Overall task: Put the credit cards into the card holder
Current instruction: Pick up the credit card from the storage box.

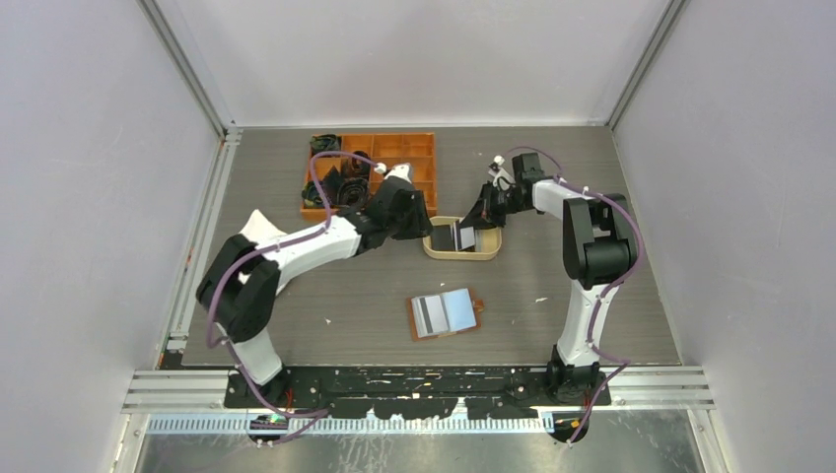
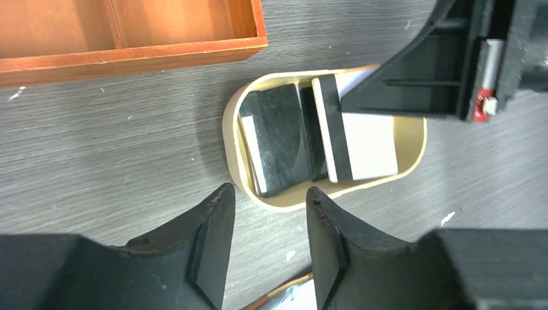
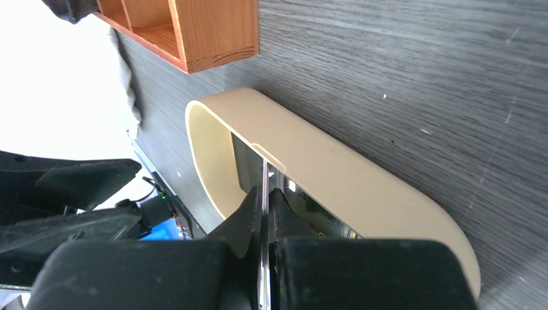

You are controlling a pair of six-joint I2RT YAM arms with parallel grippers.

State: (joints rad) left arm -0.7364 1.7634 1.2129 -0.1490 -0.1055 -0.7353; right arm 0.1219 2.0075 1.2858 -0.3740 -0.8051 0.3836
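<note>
Several credit cards lie in an oval beige tray (image 1: 463, 256). In the left wrist view a black card (image 2: 281, 139) lies on the left of the tray (image 2: 291, 203) and a white card with a dark stripe (image 2: 365, 139) on the right. My right gripper (image 3: 265, 192) is shut on the white card's edge, seen edge-on above the tray (image 3: 336, 161); it reaches in from the tray's far right (image 1: 481, 219). My left gripper (image 2: 268, 194) is open and empty just off the tray's near-left rim (image 1: 426, 229). The brown card holder (image 1: 475, 317) lies open nearer the arms with light cards (image 1: 444, 311) on it.
An orange compartmented box (image 1: 419, 148) stands behind the tray, with dark items in its left compartments; its corner shows in the left wrist view (image 2: 194, 51) and the right wrist view (image 3: 213, 32). Grey wood-grain table (image 1: 621, 308) all around, walls on three sides.
</note>
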